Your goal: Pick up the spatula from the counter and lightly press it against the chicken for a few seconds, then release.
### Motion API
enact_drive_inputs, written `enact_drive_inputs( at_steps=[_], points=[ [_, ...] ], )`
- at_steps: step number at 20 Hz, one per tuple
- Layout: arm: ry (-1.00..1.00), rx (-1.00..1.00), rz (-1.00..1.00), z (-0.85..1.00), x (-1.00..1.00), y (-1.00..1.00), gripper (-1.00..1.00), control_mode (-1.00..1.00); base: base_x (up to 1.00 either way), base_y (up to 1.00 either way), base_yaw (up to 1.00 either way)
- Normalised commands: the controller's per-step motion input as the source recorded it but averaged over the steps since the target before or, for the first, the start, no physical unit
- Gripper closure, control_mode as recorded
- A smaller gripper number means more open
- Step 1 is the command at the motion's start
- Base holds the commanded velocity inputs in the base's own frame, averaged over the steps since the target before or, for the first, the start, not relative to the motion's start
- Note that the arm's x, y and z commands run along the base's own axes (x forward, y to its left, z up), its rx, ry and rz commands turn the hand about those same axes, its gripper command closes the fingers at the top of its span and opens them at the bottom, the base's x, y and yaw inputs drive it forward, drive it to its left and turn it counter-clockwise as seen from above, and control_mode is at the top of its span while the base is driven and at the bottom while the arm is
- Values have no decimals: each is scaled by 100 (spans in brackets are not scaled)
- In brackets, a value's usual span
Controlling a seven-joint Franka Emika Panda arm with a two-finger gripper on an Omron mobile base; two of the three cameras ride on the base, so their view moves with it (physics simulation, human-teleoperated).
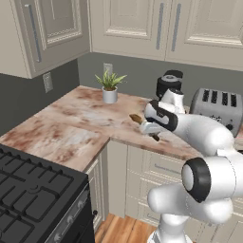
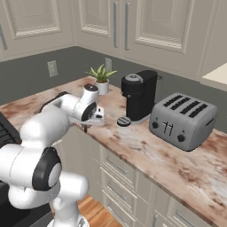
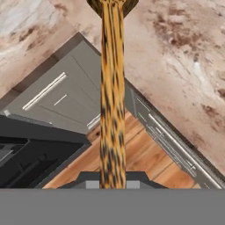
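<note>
A wooden spatula point(image 3: 112, 101) with a mottled brown handle runs straight up the hand view, its broad head point(image 3: 112, 4) at the top edge. My gripper point(image 3: 112, 179) is shut on the handle's lower end. In the left base view the gripper point(image 1: 150, 128) hangs just above the marble counter's point(image 1: 71, 123) front edge. There the spatula's head point(image 1: 135, 117) sticks out to the left and the handle tip point(image 1: 155, 138) pokes out below. From the right base view the gripper point(image 2: 94, 118) is over the counter edge, with a dark end of the spatula point(image 2: 85, 129) beneath it.
A potted plant point(image 1: 109, 88) stands at the back of the counter. A black coffee machine point(image 2: 138, 95) and a silver toaster point(image 2: 182, 119) sit to the right. A black stove point(image 1: 33, 190) lies at the lower left. Cabinet drawers point(image 3: 52, 94) and wooden floor point(image 3: 140, 158) are below the hand.
</note>
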Motion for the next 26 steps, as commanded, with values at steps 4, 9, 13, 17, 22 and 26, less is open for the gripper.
enact_drive_inputs(
  at_steps=[4, 9, 13, 17, 22, 26],
  points=[
    [0, -1, -5, 2, -47, 21, 100, -100, 0, 0, 0],
    [0, 0, -5, 2, -37, 19, 100, -100, 0, 0, 0],
    [0, 0, -5, 2, -30, 14, 100, -100, 0, 0, 0],
    [0, 0, -5, 4, -30, 5, 100, -100, 0, 0, 0],
    [0, 0, -2, 13, -34, 1, 100, -100, 0, 0, 0],
    [1, 0, 0, 22, -39, 0, 100, -100, 0, 0, 0]
  ],
)
